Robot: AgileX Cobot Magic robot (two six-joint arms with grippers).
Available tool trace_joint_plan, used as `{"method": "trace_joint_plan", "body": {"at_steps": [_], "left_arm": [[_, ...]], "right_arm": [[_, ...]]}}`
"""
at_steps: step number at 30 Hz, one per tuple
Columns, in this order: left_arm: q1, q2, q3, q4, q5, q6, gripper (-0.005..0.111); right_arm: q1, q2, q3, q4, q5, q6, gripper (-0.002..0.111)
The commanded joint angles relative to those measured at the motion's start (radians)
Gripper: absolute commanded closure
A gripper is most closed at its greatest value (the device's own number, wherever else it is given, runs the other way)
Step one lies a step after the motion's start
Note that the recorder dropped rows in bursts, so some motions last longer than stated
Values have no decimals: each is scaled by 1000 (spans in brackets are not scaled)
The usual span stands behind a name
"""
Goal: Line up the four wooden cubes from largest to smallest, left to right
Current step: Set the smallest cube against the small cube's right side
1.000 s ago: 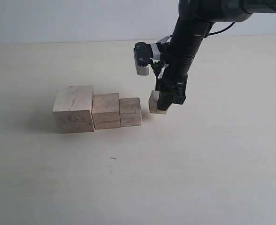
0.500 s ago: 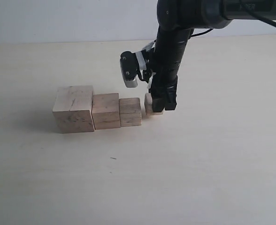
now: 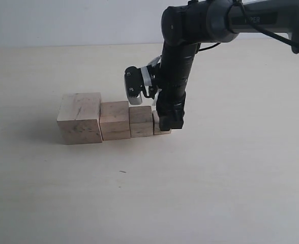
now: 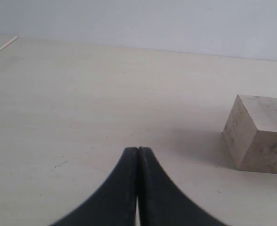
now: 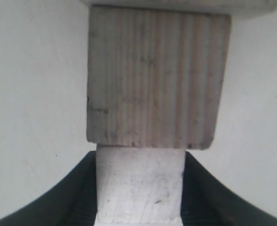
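Observation:
Three pale wooden cubes stand in a row: the largest cube point(image 3: 79, 118) with dark scuffs at the left, the second cube point(image 3: 114, 120) beside it, then the third cube point(image 3: 141, 121). The smallest cube point(image 3: 156, 124) sits against the third cube's right side, low at the table, with my right gripper point(image 3: 166, 122) shut on it. In the right wrist view the smallest cube point(image 5: 141, 186) sits between the black fingers point(image 5: 77, 197), touching the third cube point(image 5: 155, 77). My left gripper point(image 4: 138, 153) is shut on nothing, off to the side of the largest cube point(image 4: 261, 134); it is out of the exterior view.
The pale table point(image 3: 215, 193) stretches around the row. The right arm point(image 3: 177, 61) reaches down from the upper right, with a small white camera unit point(image 3: 135, 86) above the third cube.
My right gripper has carried the smallest cube leftward and down, from a gap beside the row to touching the third cube's right side.

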State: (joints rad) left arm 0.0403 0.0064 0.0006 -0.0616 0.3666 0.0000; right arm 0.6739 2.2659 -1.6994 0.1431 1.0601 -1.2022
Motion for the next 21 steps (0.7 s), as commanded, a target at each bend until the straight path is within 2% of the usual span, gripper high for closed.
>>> {"method": "trace_joint_plan", "body": {"at_steps": [1,11,16,21], "left_arm": [[-3,-6,-1,2,-10,0,107],[-3,-6,-1,2,-10,0,107],[-3,-6,-1,2,-10,0,107],[-3,-6,-1,2,-10,0,107]], "right_arm": [[1,2,2,42,-15,2,108],[1,2,2,59,-15,33,106],[1,2,2,59,-15,52,87],[1,2,2,59,-15,64,58]]}}
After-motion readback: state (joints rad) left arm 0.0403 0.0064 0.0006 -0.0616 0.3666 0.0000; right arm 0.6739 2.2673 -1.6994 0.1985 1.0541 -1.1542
